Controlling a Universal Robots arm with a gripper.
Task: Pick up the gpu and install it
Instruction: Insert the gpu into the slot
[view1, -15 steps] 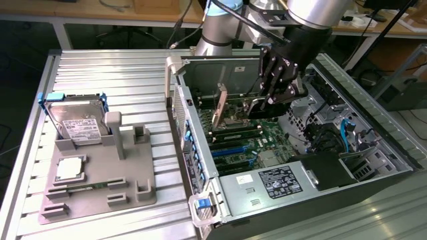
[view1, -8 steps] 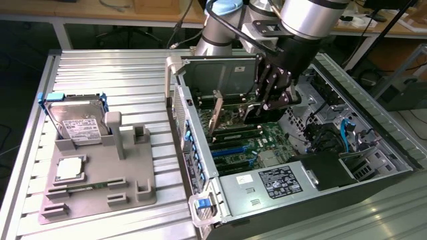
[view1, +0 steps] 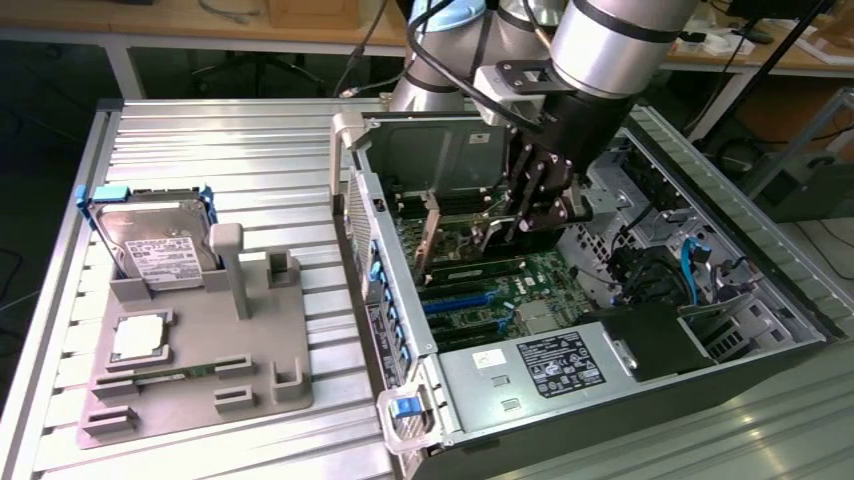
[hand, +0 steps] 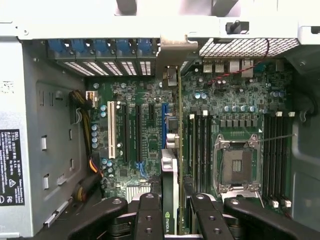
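- Right now the gripper (view1: 534, 215) is down inside the open computer case (view1: 747, 300), its fingers (hand: 150, 215) clamped on the gpu (hand: 170, 200).
- Gpu stands on edge over the motherboard (hand: 145, 135), its green board running toward the rear slot openings (hand: 102, 67), just beside the blue slot (hand: 163, 127).
- Over on the exterior view's left, the grey fixture (view1: 200, 370) sits on the table (view1: 240, 170), hard drive (view1: 154, 250) upright in it, CPU chip (view1: 140, 338) lying flat nearby.
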